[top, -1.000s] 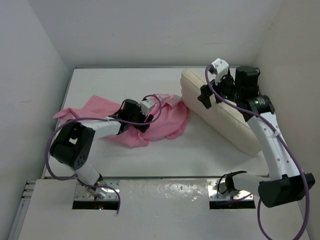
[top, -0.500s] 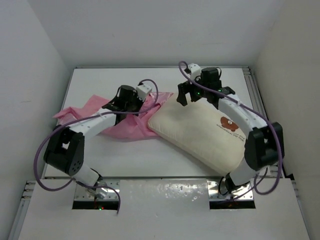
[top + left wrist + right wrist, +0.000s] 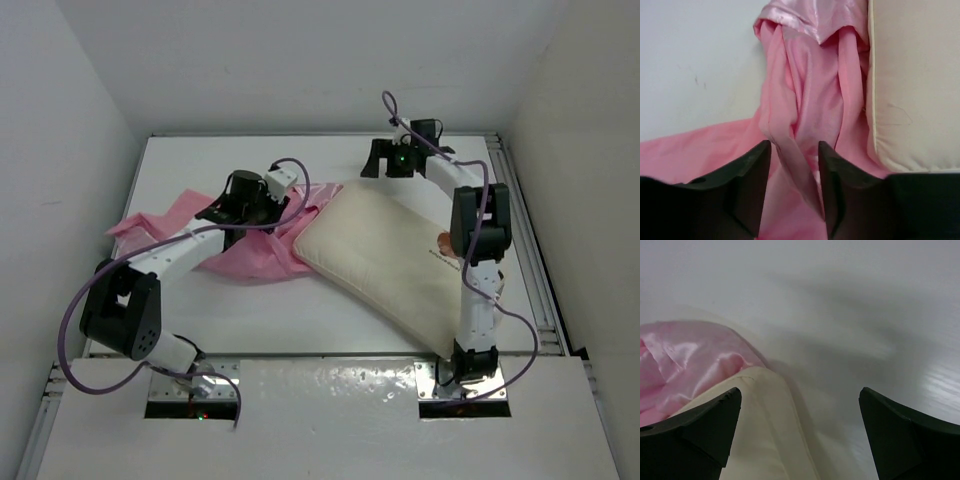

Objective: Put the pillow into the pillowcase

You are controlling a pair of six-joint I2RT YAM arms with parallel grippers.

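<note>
L wrist: pillowcase (image 3: 805, 90) fold btwn fingers (image 3: 750, 185), top: pillow (image 3: 385, 255) patch (image 3: 442, 243)

No legible text, numbers or brand marks in any view. Only candidate: small brown patch (image 3: 441, 242) on the pillow (image 3: 380, 255), right of centre in the top view. Tiny dark marks sit beside it, too small to read.

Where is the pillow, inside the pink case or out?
Out. The pillow lies bare on the table, only its edge against the crumpled pillowcase.
</note>
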